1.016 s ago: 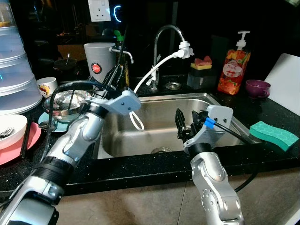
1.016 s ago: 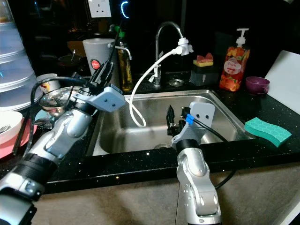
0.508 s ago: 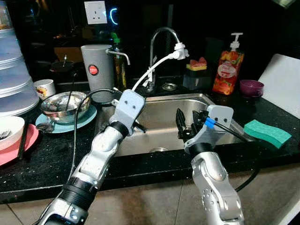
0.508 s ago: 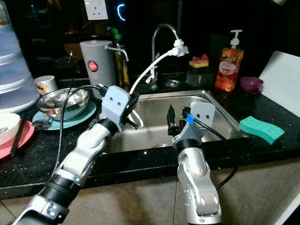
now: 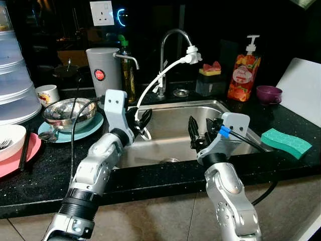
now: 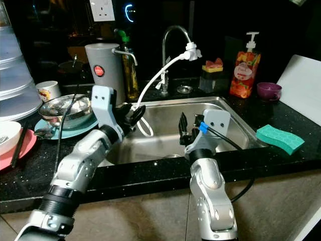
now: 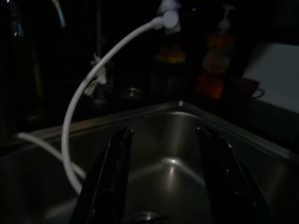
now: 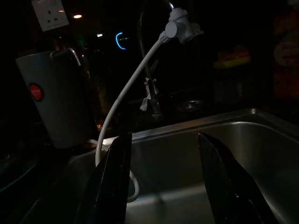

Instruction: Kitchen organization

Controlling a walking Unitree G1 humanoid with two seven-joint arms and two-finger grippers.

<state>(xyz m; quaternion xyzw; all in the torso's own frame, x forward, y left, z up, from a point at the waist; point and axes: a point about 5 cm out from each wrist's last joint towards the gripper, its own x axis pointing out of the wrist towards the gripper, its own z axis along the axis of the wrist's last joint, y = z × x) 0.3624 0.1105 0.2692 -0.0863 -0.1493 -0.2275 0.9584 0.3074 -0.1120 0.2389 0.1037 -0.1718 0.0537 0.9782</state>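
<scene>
A steel sink [image 5: 185,104] lies in the black counter, under a curved faucet [image 5: 168,37] with a white hose [image 5: 155,80] looping down into the basin. My left gripper [image 5: 142,118] hovers open over the sink's left rim beside the hose loop, nothing between its fingers [image 7: 114,172]. At the sink's front right edge my right gripper [image 5: 198,131] is held open and empty, pointing into the basin; its fingers [image 8: 114,177] frame the hose and faucet. A metal bowl [image 5: 67,111] sits on a teal plate [image 5: 90,129] left of the sink.
Grey canister [image 5: 100,70], mug [image 5: 47,94] and stacked plastic containers [image 5: 15,75] stand at the back left. Pink plate [image 5: 15,163] with white bowl [image 5: 10,138] lies front left. Soap bottle [image 5: 241,75], purple cup [image 5: 269,94], green sponge [image 5: 286,143] and white board [image 5: 303,90] are right of the sink.
My left arm has swung down from near the bowl and canister to the sink's left rim, its wrist turned toward the basin. The camera tilted slightly. The right arm stayed put.
</scene>
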